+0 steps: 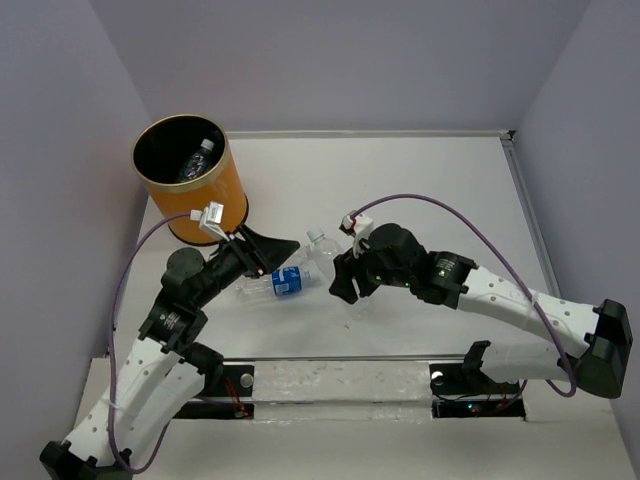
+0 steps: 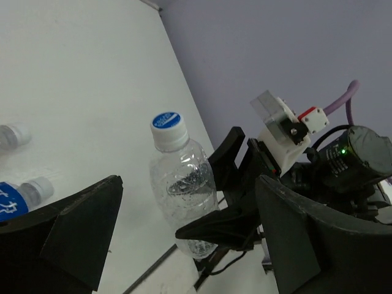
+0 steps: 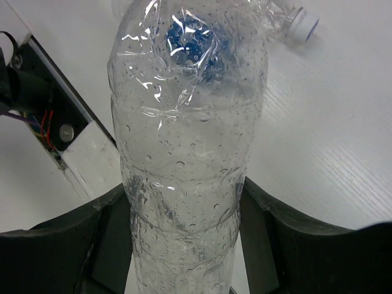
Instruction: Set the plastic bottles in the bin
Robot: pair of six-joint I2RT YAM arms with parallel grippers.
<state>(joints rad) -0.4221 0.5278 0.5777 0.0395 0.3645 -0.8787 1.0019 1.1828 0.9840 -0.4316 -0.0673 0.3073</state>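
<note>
1. The capped bottle [image 3: 187,153] is clear and beaded with droplets. It sits squeezed between the two fingers of my right pincer [image 3: 184,211], which has closed onto its lower body. I cannot tell whether its base touches the table [image 1: 450,180].
2. Just beside it, the blue-label bottle [image 1: 283,282] lies on its side on the table, between my two pincers.
3. My left pincer [image 1: 272,252] is spread wide and holds nothing, high above the table.
4. The bin [image 1: 215,205] stands upright at the table's far left, just beyond my left pincer, with a third bottle [image 1: 197,160] inside it.
</note>
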